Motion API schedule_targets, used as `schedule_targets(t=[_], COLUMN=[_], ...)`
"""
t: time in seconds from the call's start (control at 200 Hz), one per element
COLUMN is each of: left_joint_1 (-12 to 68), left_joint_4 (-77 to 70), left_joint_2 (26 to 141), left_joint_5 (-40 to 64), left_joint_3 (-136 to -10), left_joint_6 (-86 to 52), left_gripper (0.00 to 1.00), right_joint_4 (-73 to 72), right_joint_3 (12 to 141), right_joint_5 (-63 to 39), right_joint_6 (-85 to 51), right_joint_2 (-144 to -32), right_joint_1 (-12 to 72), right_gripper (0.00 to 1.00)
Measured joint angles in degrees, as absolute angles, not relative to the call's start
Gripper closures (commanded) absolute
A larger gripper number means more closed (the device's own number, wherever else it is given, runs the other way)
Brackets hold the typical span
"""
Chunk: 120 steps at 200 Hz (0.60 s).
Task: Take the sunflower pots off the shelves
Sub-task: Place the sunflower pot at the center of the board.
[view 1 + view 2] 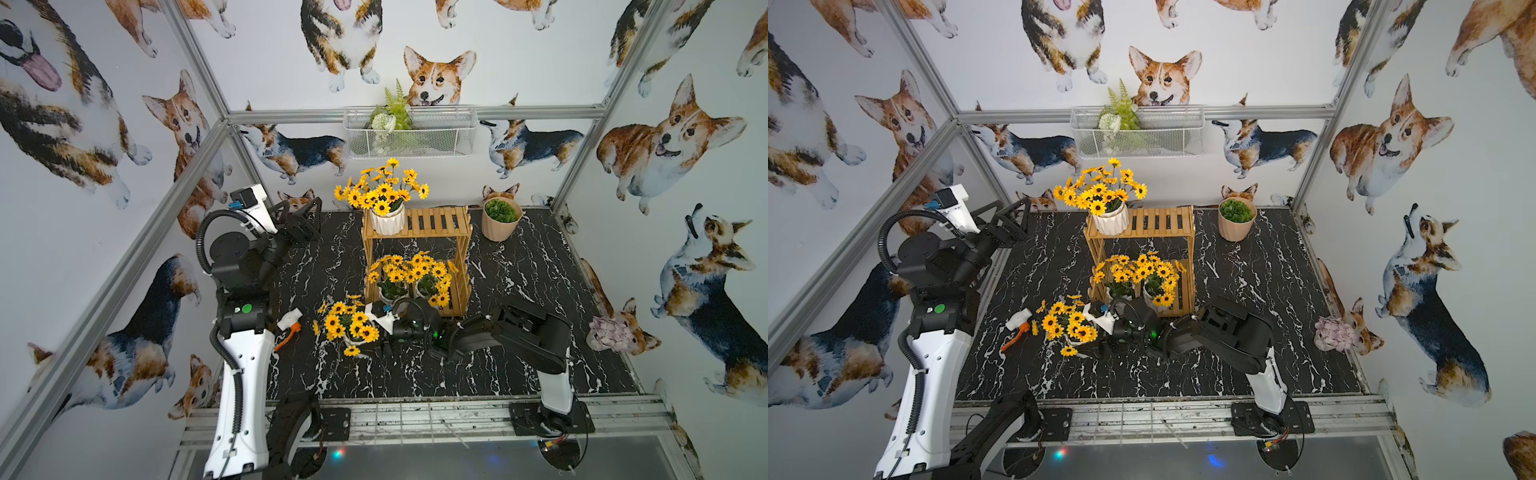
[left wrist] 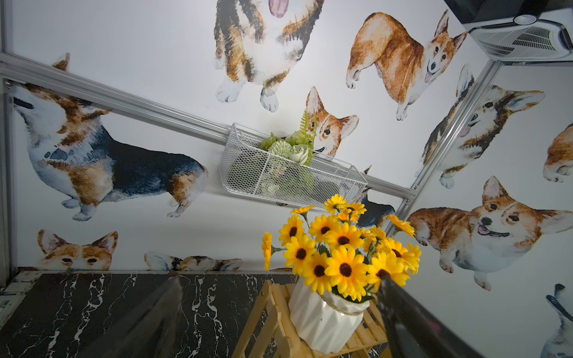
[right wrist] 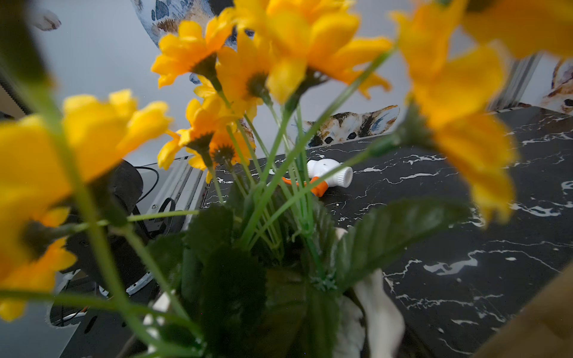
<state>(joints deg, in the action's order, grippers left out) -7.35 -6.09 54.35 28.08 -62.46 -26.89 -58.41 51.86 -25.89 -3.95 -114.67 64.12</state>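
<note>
The shelves (image 1: 432, 226) stand mid-table in both top views. One sunflower pot (image 1: 387, 220) sits at the left of the upper tier, and two more (image 1: 390, 291) (image 1: 430, 286) stand side by side on the lower tier. A fourth sunflower pot (image 1: 353, 332) is low over the table, front-left of the shelves. My right gripper (image 1: 374, 344) is closed round it; its white rim (image 3: 378, 303) and stems fill the right wrist view and hide the fingers. My left gripper (image 1: 313, 220) hangs open by the back-left wall, facing the upper pot (image 2: 325, 319) from a distance.
A white spray head with an orange trigger (image 1: 291, 326) lies just left of the held pot. A beige pot with a green plant (image 1: 500, 220) stands back right. A pale purple flower bunch (image 1: 611, 334) sits at the right edge. A wire basket (image 1: 449, 137) hangs on the back rail.
</note>
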Motion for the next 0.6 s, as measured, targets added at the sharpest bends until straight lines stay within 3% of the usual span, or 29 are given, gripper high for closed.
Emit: schedule_targets(t=[0.601], left_joint_1=[-7.4], left_joint_4=[-5.2], left_joint_2=[54.3], left_joint_5=[27.9], left_joint_3=[-62.2], left_joint_6=[-25.7], left_gripper=[0.00], right_joint_4=[-59.3], right_joint_3=[57.0], right_joint_5=[-28.7], right_joint_6=[-4.9], right_joint_2=[-122.9], right_joint_1=[64.1], right_gripper=[1.00])
